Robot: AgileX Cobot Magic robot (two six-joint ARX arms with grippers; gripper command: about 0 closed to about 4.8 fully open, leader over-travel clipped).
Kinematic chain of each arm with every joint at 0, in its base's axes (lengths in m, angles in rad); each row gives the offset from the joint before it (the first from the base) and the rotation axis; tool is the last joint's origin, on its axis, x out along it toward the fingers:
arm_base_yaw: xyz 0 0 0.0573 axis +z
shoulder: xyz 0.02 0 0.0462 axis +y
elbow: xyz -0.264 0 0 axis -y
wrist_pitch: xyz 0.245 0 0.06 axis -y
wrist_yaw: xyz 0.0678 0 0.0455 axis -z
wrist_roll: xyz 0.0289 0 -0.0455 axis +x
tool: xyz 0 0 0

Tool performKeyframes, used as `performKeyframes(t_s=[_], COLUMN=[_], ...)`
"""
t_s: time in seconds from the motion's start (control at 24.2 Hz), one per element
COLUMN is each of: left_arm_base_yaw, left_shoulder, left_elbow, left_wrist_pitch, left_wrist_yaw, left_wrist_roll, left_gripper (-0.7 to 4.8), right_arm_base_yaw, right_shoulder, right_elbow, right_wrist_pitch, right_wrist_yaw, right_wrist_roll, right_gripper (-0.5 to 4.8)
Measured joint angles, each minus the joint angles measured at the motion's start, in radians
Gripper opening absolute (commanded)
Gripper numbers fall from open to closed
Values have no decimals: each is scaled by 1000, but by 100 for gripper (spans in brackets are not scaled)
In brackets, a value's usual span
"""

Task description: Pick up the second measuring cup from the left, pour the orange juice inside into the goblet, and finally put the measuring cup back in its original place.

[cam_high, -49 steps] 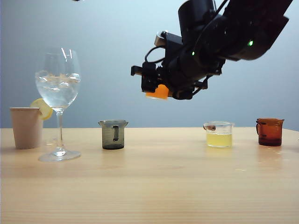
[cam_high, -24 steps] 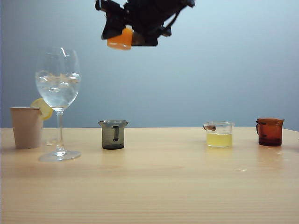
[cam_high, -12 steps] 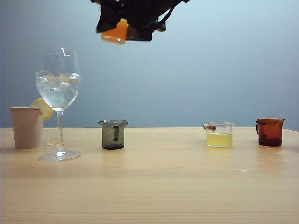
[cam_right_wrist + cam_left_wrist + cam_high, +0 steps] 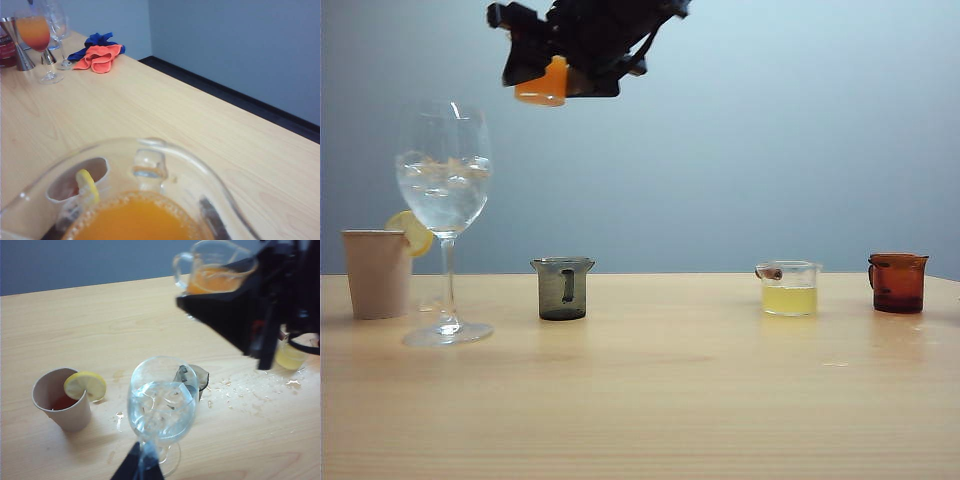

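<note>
Right gripper is up high over the table, clenched on the second measuring cup, which hangs in the air above and a little right of the goblet. Most of that arm is cut off by the top edge of the exterior view, and the black fingers cover much of the cup there; only the orange juice shows through. From the right wrist, the cup's rim and spout fill the near part of the picture, juice inside, the dark fingertips showing through the glass on both sides.

Left gripper: just a dark tip shows at the edge of the left wrist view, in front of the goblet's foot; its fingers are closed. It is not visible in the exterior view.

The goblet stands near the table's left end with ice in clear liquid, the paper cup with a lemon slice just beside it, nearer that end. Smoky grey cup next along, then a wide bare stretch of tabletop before the pale yellow cup and the amber cup near the right end. Front half of the table is open. Wet splashes dot the wood beside the grey cup
</note>
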Motion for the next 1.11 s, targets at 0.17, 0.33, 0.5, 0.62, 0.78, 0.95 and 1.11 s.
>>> performKeyframes(t_s=[0.17,0.33,0.5,0.62,0.78,0.95,1.11], left_arm_base_yaw=[0,0,0,0,0,0,0], left_shoulder=[0,0,0,0,0,0,0], left_elbow=[0,0,0,0,0,0,0], left_wrist_pitch=[0,0,0,0,0,0,0], left_wrist_yaw=[0,0,0,0,0,0,0], left_wrist_roll=[0,0,0,0,0,0,0], left_gripper=[-3,-3,-3,-3,-3,-3,-3], right_arm_base_yaw=[11,28,39,41,39,39,37], right_shoulder=[55,68,69,69,69,69,69], right_elbow=[78,106,106,106,106,107,108], right_wrist_pitch=[-56,-87,-106,-111,-111,-112,-112], right_wrist_yaw=[-3,-4,-3,-5,-13,-16,-16], right_wrist_roll=[-15,-72,-97,-101,-121,-124,-135], right_gripper=[211,211,211,211,211,211,211])
